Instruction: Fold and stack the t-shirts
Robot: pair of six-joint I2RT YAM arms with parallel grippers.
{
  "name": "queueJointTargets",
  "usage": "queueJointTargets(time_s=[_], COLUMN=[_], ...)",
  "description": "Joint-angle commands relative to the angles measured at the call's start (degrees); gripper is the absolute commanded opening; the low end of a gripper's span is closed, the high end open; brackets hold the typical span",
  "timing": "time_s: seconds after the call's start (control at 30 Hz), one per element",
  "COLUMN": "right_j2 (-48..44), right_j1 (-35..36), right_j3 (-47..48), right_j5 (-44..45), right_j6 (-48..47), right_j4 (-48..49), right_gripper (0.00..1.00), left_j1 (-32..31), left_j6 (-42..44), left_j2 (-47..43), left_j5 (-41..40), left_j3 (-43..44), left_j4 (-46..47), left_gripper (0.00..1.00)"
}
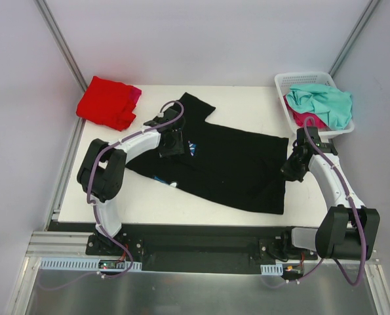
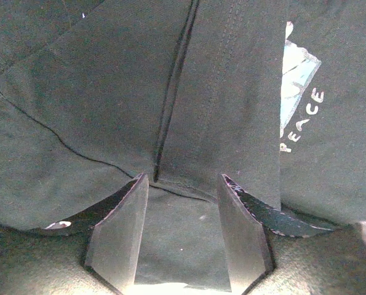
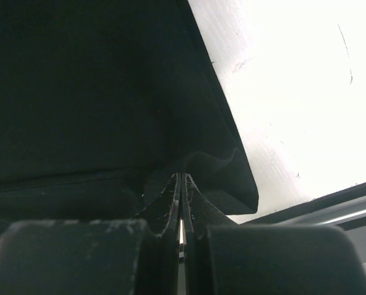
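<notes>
A large black t-shirt [image 1: 234, 167] lies spread across the table [image 1: 149, 203], its pale print [image 2: 296, 80] partly showing. My left gripper [image 1: 172, 143] is down on its left part. In the left wrist view that gripper [image 2: 183, 178] stands open, its fingers either side of a seam fold of black cloth [image 2: 109, 92]. My right gripper [image 1: 292, 168] sits at the shirt's right edge. The right wrist view shows it [image 3: 183, 175] shut on the puckered black hem [image 3: 219, 166]. A folded red shirt [image 1: 105, 102] with a magenta one [image 1: 135, 95] under it lies at the back left.
A white lattice basket [image 1: 286, 82] at the back right corner holds a crumpled teal shirt [image 1: 326, 102] and a pink one [image 1: 309, 120]. Grey walls close in the table on three sides. The arm bases sit on a dark rail [image 1: 201, 239] along the near edge.
</notes>
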Motion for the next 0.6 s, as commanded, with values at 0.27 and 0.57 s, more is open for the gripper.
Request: queueJointTargets(time_s=[0.27,0.57], right_j2=[-2.17,-2.26], right_j1=[-0.5,-0.59], right_j3=[2.32,2.67], right_j5=[-0.74,-0.74], right_j6=[-0.93,-1.19], right_j4=[-1.98,-2.33], right_gripper=[0.01,0.01], left_j1=[0.61,0.7], left_j6=[-1.35,-1.44], left_j2=[2.42,2.95], left_j5=[-0.69,-1.04], left_j3=[-1.79,-2.23], left_j4=[2.65,3.26], left_gripper=[0.39,0.06])
